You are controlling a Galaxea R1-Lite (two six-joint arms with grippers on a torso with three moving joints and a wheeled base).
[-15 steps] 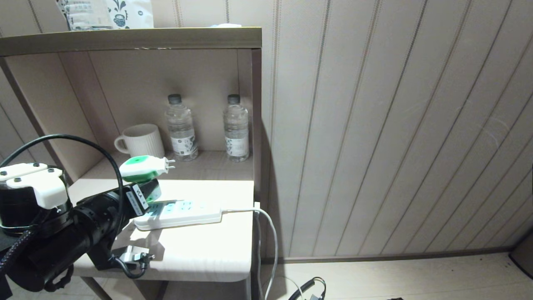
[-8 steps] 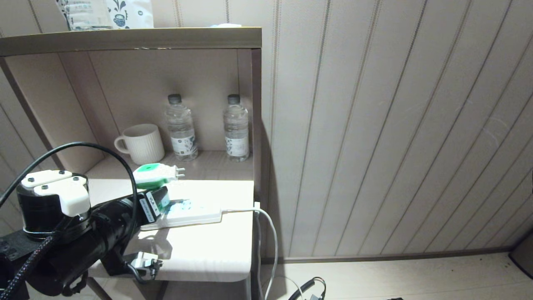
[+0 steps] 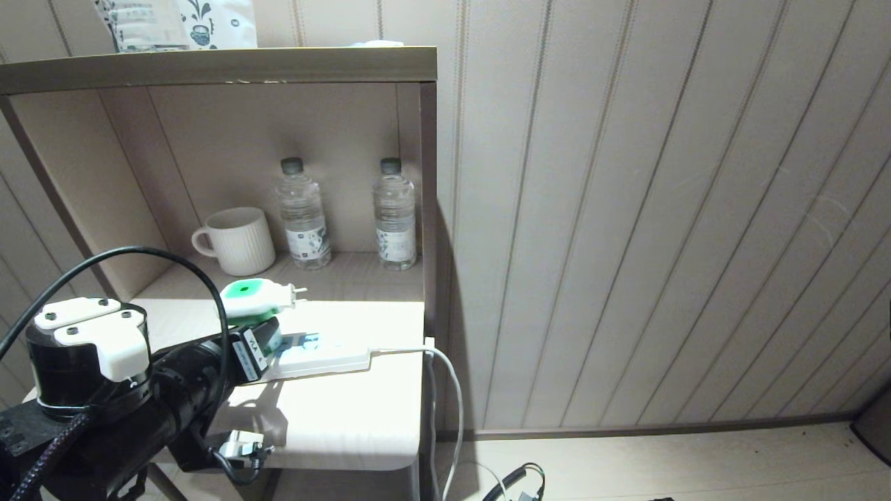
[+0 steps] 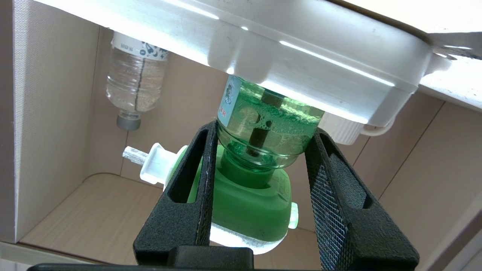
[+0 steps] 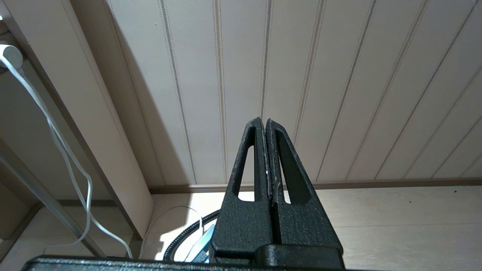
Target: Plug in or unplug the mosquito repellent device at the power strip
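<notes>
The left hand (image 4: 260, 150) pinches the mosquito repellent device (image 3: 254, 298) by its green bottle, above the power strip (image 3: 317, 353). Over the last second the device has moved from the strip's near end toward its middle and sunk closer, prongs level: probably unplugged and being carried. The mug (image 3: 237, 240) stands well behind the strip; open surface (image 3: 334, 417) lies before it. The right hand (image 5: 266, 150), fingers pressed together, hangs parked beyond the strip's cable.

Left pincer (image 4: 260, 135) clamps mosquito repellent device (image 4: 248, 195) — power strip (image 4: 301, 71) close beyond.
</notes>
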